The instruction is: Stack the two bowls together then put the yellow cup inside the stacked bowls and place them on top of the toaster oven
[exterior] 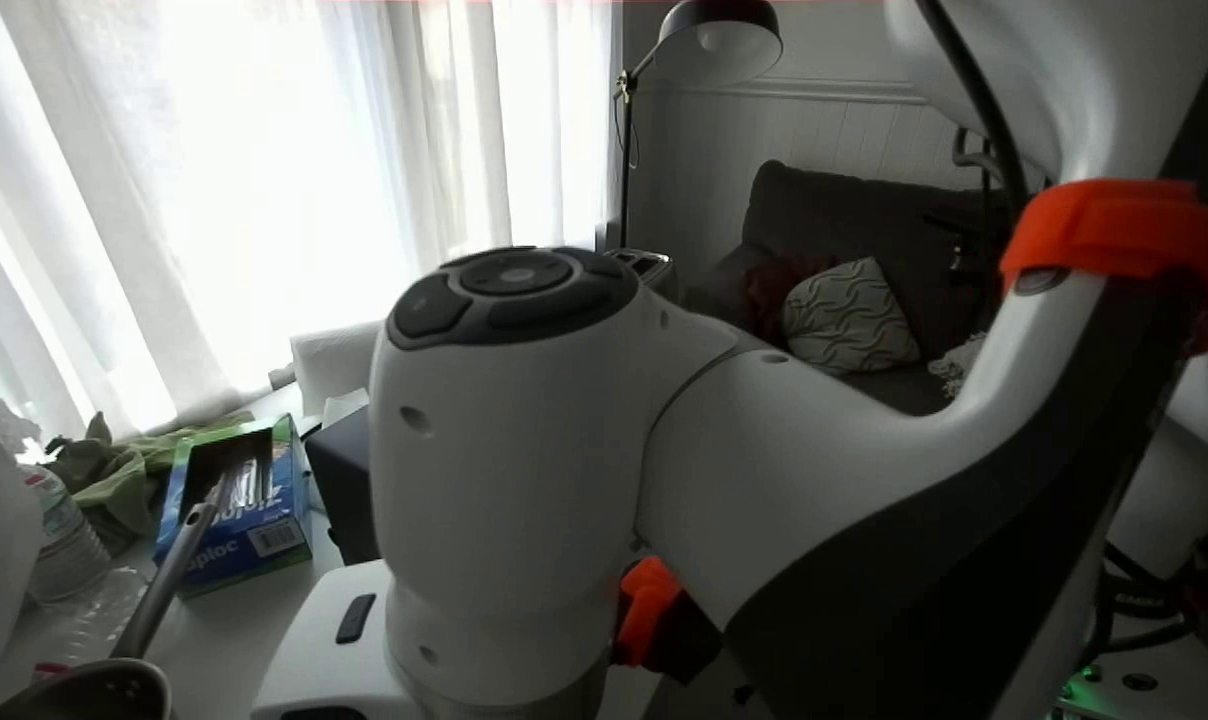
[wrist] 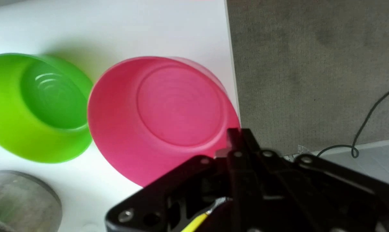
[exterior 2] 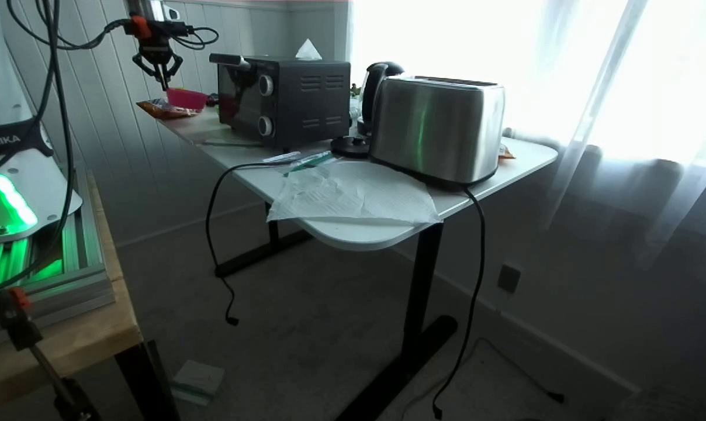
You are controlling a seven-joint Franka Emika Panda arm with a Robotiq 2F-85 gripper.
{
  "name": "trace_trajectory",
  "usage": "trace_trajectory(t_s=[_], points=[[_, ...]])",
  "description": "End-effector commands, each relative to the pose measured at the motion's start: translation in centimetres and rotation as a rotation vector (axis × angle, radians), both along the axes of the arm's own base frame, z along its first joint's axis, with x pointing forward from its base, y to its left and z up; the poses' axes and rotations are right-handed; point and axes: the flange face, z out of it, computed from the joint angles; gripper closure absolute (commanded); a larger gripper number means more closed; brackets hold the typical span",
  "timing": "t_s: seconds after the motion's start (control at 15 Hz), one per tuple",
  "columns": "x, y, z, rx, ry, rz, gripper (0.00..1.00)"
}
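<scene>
A pink-red bowl is tilted, with my gripper shut on its rim. In an exterior view my gripper points down at the rim of the pink-red bowl, which appears raised near the table's far end. The lime-green bowl stands on the table just left of it in the wrist view. The black toaster oven stands beside the bowls, and its side shows in an exterior view. The yellow cup is not clearly in view; a yellow strip behind my gripper cannot be identified.
A grey round container stands near the green bowl. The table edge runs close beside the pink-red bowl. An orange snack bag, a silver toaster, a Ziploc box and a pan are also on the table.
</scene>
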Motion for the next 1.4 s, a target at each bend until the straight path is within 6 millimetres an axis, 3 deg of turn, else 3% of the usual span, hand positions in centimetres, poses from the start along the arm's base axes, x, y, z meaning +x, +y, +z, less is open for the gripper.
trace_trajectory(t_s=[0.0, 0.27, 0.6, 0.93, 1.33], points=[[-0.7, 1.0, 3.2, -0.022, -0.064, 0.037, 0.99], [0.2, 2.3, 4.6, -0.006, -0.103, 0.047, 0.99], [3.1, 3.4, 4.6, -0.026, -0.168, 0.02, 0.99], [6.7, 4.3, 3.5, -0.076, -0.234, -0.038, 0.99], [9.3, 4.8, 1.1, -0.174, -0.222, -0.09, 0.99]])
